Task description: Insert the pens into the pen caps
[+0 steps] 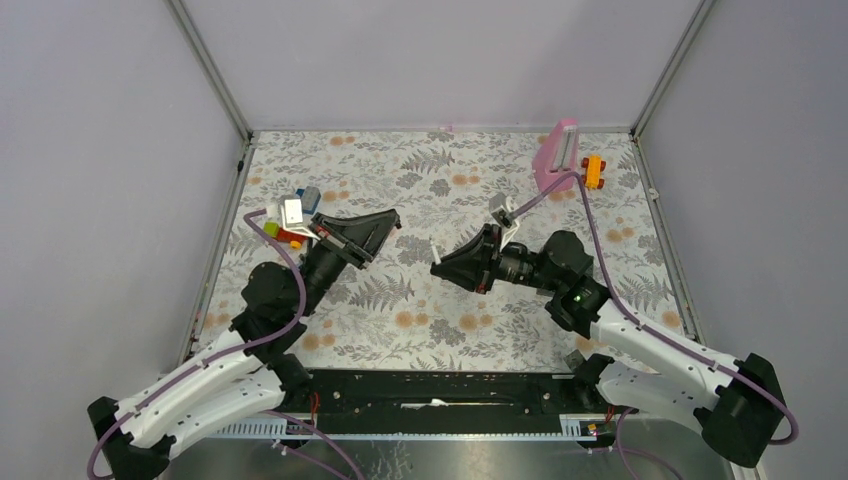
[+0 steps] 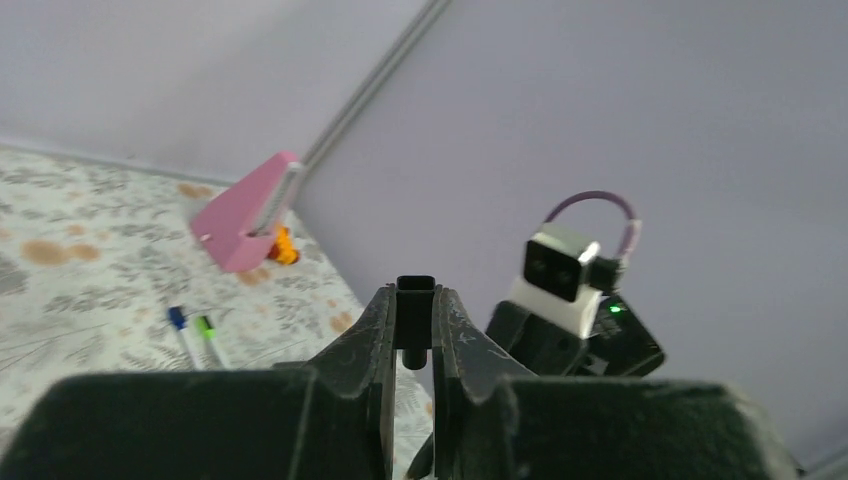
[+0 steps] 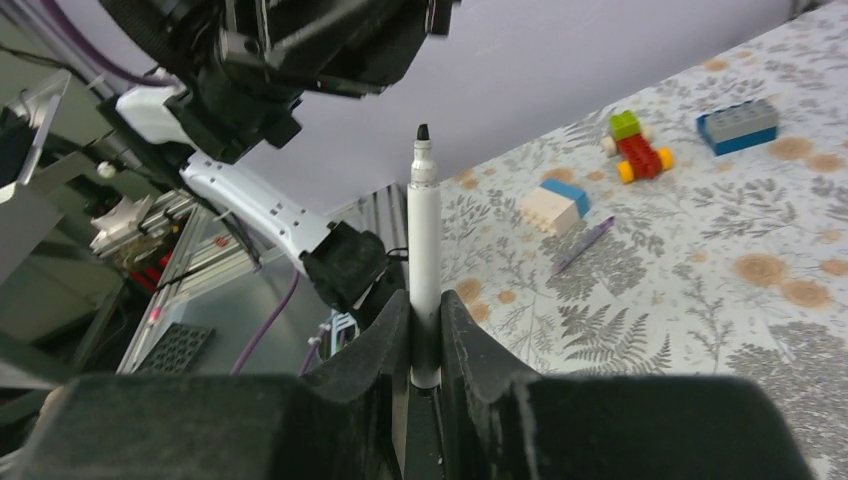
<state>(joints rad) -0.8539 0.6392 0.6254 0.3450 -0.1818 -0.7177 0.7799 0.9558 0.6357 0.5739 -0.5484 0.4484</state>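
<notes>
The cap point(image 2: 415, 298) is gripped in the closed left hand point(image 2: 415, 312). The pen point(image 3: 424, 230) is clamped in the right hand point(image 3: 425, 310). Mid-frame in the top view, its tip points up-left toward the cap, near but apart.

Top external view: set high above and behind the arm bases, looking steeply down over the whole floral-patterned table point(image 1: 440, 330).

Left wrist view: close behind the left gripper point(image 2: 415, 300), facing the far right corner. The pink plastic wedge point(image 2: 245, 212) there also shows from above.

Right wrist view: close behind the right gripper point(image 3: 425, 305), facing left and seemingly rolled. The cluster of coloured plastic toy bricks point(image 3: 640, 150) also shows in the top view.
</notes>
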